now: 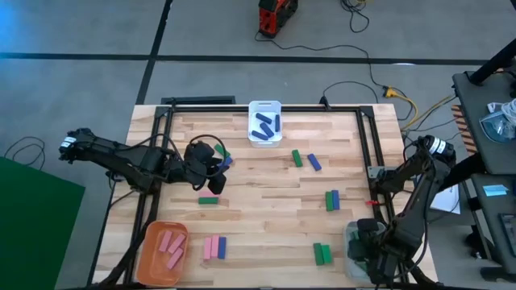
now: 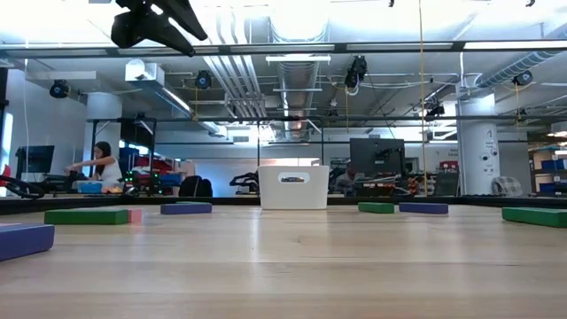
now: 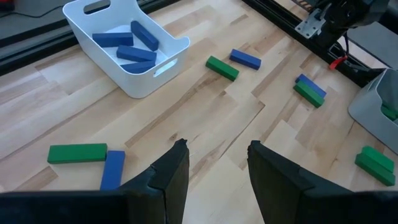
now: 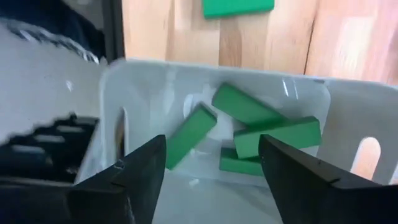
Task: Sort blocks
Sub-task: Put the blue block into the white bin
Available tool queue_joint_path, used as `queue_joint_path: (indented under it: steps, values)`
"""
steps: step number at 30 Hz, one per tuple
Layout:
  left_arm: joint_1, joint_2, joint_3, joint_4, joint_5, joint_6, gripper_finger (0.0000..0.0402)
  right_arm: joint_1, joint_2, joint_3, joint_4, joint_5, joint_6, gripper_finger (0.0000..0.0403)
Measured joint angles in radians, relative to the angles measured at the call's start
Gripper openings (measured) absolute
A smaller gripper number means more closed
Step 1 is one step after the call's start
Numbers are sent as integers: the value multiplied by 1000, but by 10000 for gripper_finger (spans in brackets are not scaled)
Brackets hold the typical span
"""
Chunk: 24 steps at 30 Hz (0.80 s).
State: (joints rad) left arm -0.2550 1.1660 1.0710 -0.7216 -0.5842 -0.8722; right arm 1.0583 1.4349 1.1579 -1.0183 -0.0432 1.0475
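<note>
High view, L to R: orange bin (image 1: 150, 259) at the near-left corner holds pink blocks (image 1: 171, 246); two pink bars and a blue one (image 1: 214, 247) lie just beside it on the wood. Left gripper (image 1: 216, 167) hovers over the table's left-centre w/ jaws apart and empty. Left wrist view shows a blue block (image 3: 112, 169) touching a green block (image 3: 77, 153) end to side, just beside the fingers (image 3: 171, 171).

Judgement: step in hand is picking that blue bar for the white bin (image 1: 251, 138), which already has blue ones. To do it well, turn the wrist so the jaws span the bar's short width, come straight down, and keep clear of the green neighbour so it isn't dragged along.

Centre and right: more green/blue pairs (image 1: 331, 200) lie loose, another green pair (image 1: 322, 254) near the front. Right gripper (image 1: 361, 256) sits over the grey bin (image 4: 112, 81), jaws apart, nothing held; green blocks (image 4: 267, 130) are piled inside.

Materials: blocks are plain rectangular bars, matte, hard-edged, prob. light. Bins look like smooth moulded plastic w/ cut-out handles. Table (image 1: 266, 217) is pale wood plank, grain visible.
</note>
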Motion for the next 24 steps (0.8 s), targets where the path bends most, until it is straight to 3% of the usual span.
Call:
queue_joint_path:
  steps: [6,11,24]
  values:
    - [0,0,0,5,11,0,142,-74,0,63,-53,72,76,255]
    - [0,0,0,5,14,0,142,-216,-1,127,-149,101,95,246]
    - [0,0,10,4,65,0,142,-645,-1,195,-132,126,-111,248]
